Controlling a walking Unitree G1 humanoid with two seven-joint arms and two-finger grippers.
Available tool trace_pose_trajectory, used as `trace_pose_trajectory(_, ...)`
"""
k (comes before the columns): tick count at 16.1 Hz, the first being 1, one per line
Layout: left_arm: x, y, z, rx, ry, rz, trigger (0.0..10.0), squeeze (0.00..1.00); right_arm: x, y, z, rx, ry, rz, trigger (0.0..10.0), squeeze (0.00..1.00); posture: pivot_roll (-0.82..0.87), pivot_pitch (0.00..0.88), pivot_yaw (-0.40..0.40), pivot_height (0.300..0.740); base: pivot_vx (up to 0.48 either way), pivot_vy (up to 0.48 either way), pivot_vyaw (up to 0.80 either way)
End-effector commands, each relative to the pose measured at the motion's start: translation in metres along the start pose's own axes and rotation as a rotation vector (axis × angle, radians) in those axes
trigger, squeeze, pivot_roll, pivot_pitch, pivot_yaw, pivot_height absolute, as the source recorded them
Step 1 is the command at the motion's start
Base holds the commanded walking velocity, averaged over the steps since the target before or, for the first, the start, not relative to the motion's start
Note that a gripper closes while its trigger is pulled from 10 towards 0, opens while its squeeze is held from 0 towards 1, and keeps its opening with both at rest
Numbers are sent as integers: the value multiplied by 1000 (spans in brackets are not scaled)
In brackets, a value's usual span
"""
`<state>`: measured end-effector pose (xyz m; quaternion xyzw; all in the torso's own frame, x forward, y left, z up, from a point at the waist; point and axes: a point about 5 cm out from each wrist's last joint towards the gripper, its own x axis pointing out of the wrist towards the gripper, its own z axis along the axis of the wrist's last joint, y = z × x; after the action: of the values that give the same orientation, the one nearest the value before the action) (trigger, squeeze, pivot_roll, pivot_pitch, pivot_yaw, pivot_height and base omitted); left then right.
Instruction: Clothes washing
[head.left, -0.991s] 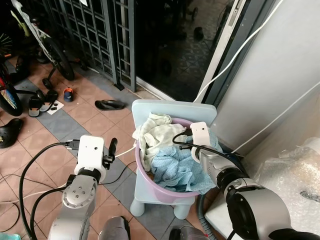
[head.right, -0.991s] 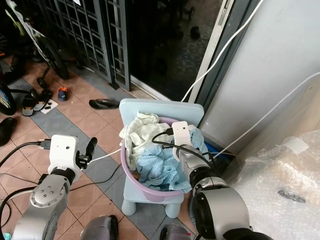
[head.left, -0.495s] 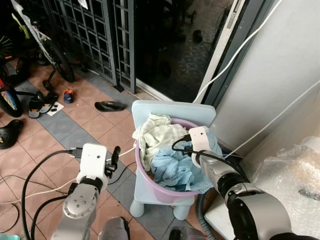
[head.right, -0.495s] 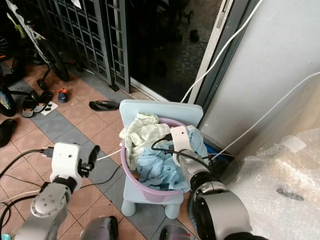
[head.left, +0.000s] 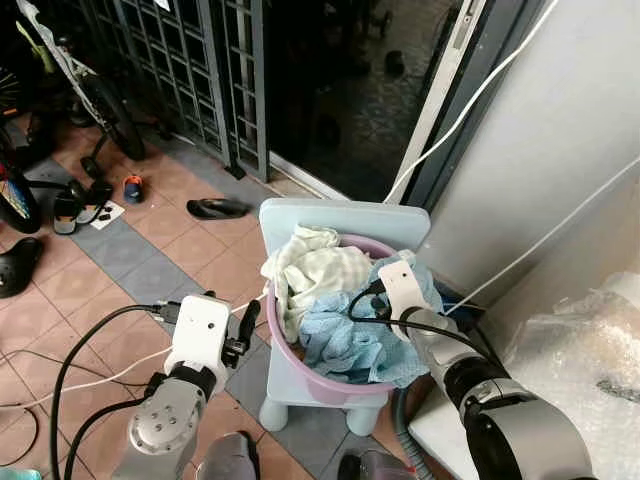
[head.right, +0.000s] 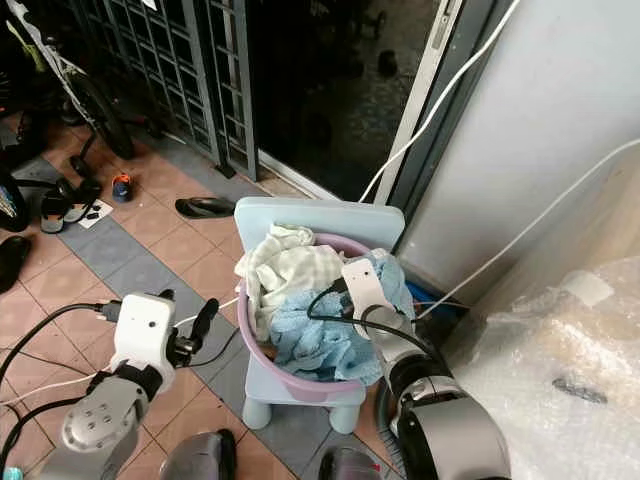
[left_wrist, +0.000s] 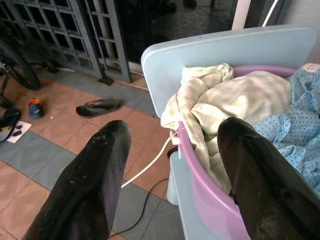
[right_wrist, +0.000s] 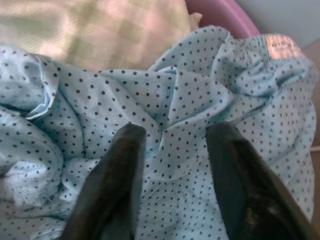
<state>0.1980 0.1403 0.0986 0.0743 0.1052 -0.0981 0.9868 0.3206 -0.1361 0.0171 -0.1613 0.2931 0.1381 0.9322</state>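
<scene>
Early yet — the blue dotted cloth (right_wrist: 165, 130) lies in the pink basin (head.left: 300, 365) on the chair (head.left: 340, 215). Right gripper (right_wrist: 172, 145), spread, hovers just above it; left gripper (left_wrist: 172, 145), spread, hovers by the basin's rim.

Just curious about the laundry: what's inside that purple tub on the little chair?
The purple tub holds a pale checked cloth draped over its rim and a blue dotted garment, which the right end effector hovers just above. Whatever lies beneath them is covered.
</scene>
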Motion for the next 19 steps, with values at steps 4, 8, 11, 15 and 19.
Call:
trace_pose_trajectory(4,-12,-2,4,-16,-10,-25,10000,0,-1,3,7,-122,-10,138,10000,1000,126,192,-48,740,0,0,0)
trace_pose_trajectory(8,-15,-7,8,-31,-21,-50,10000,0,1,9,10,-201,1,177,10000,1000,140,213,-50,740,0,0,0)
trace_pose_trajectory(11,-19,-8,9,-35,-17,-54,10000,0,3,15,13,-246,8,164,10000,1000,152,228,-51,740,0,0,0)
trace_pose_trajectory(15,-30,-10,7,-69,14,-65,10000,0,5,19,14,-182,31,108,0,0,177,240,-55,740,0,0,0)
trace_pose_trajectory(19,-34,-9,4,-59,31,-66,10000,0,5,23,11,-128,53,100,0,0,185,243,-56,740,0,0,0)
